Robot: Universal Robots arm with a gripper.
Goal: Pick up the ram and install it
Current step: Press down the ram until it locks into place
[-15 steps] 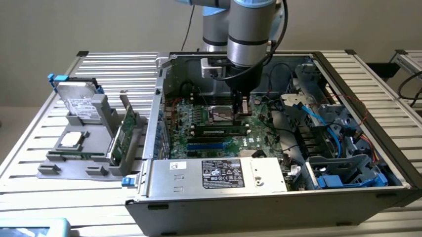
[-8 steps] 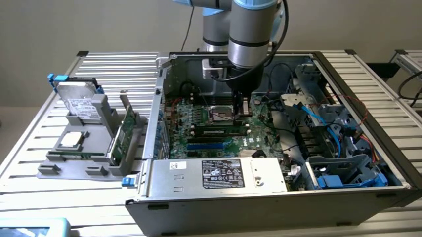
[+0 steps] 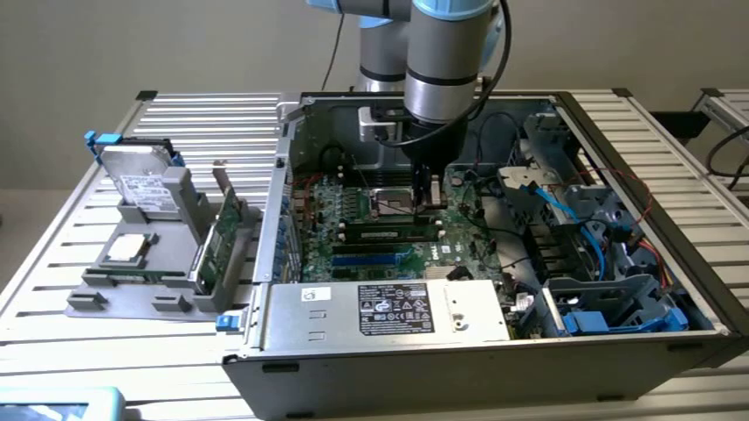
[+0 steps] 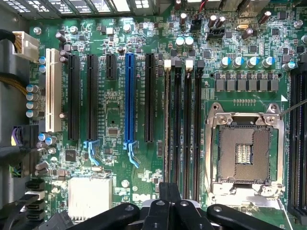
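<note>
One arm, one gripper (image 3: 425, 198), one open computer case (image 3: 655, 219) on a slatted table (image 3: 175, 114). The arm comes straight down into the case from above, wrist vertical, with the gripper low over the motherboard (image 3: 351, 219) next to the CPU socket (image 3: 392, 203). In the wrist view the gripper (image 4: 169, 191) has its black fingers pressed together with nothing between them, and it hangs over the ends of the memory slots. Counted on the motherboard (image 4: 115, 158): four memory slots side by side, one empty CPU socket (image 4: 243, 153), one white expansion slot (image 4: 53, 91), one blue (image 4: 129, 96) and four black. The ram (image 3: 392, 234), one stick with a pale label, sits in the memory slot closest to the expansion slots; it shows edge-on in the wrist view (image 4: 167, 124). Outside the case, at the exterior view's left, one grey fixture (image 3: 129, 294) holds one hard drive (image 3: 143, 189) and one green expansion card (image 3: 223, 246), both upright.
</note>
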